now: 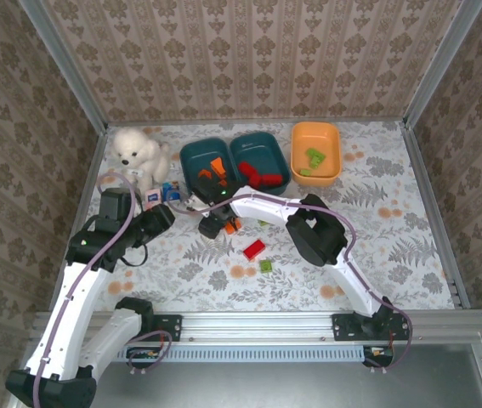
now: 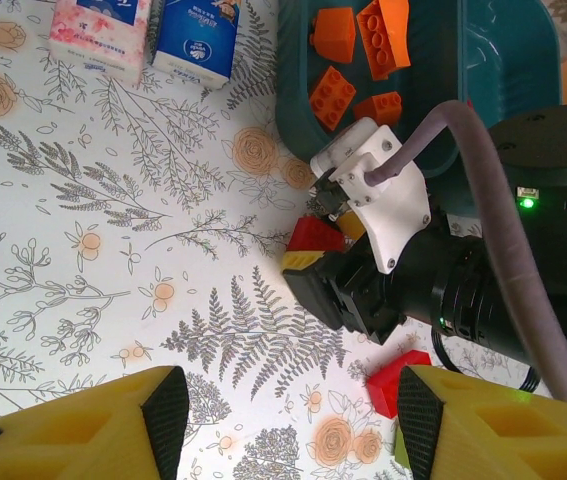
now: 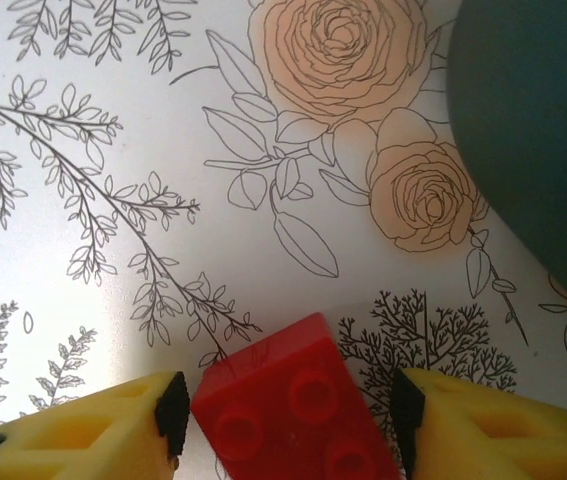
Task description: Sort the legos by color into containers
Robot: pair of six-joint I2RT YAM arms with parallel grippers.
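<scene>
The right gripper (image 3: 288, 395) sat low on the table (image 3: 113, 150) beside a teal tray (image 3: 533, 130), jaws close on either side of a red brick (image 3: 293, 425) (whether they had pinched it I could not tell), presumably bound for the tray of reds (image 1: 262, 151), while the left gripper (image 2: 288, 410) hung open and empty.

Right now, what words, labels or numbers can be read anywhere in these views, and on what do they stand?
Pink packet: printed label, too blurred to read.
Blue packet: white lettering, too blurred to read.
No other lettering seen.
</scene>
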